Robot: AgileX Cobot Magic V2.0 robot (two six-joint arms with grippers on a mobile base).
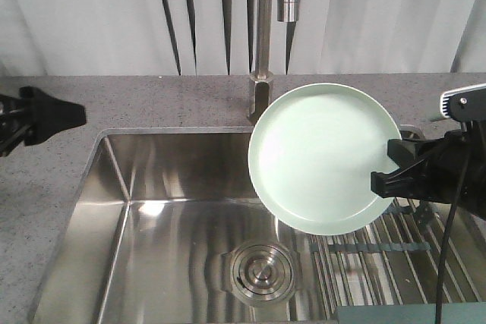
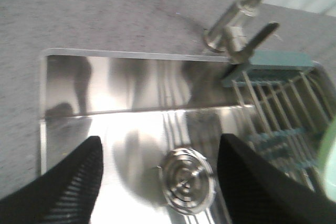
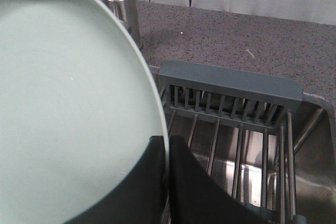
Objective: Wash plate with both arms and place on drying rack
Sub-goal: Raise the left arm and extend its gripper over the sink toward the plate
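Matte mint-green round plate (image 1: 323,157) is held tilted above the shiny steel sink (image 1: 152,210), beside the rack (image 1: 414,237) of steel rods, the right arm (image 1: 444,176)'s black jaws pinched on its low rim. Left arm (image 1: 42,115) sits off over the speckled grey desk (image 1: 152,96), ribbed jaws wide apart, empty.

The plate (image 1: 323,153) is plain pale mint-green, the bench (image 1: 152,100) speckled grey, the drying rack (image 3: 231,85) steel with grey-teal bars.
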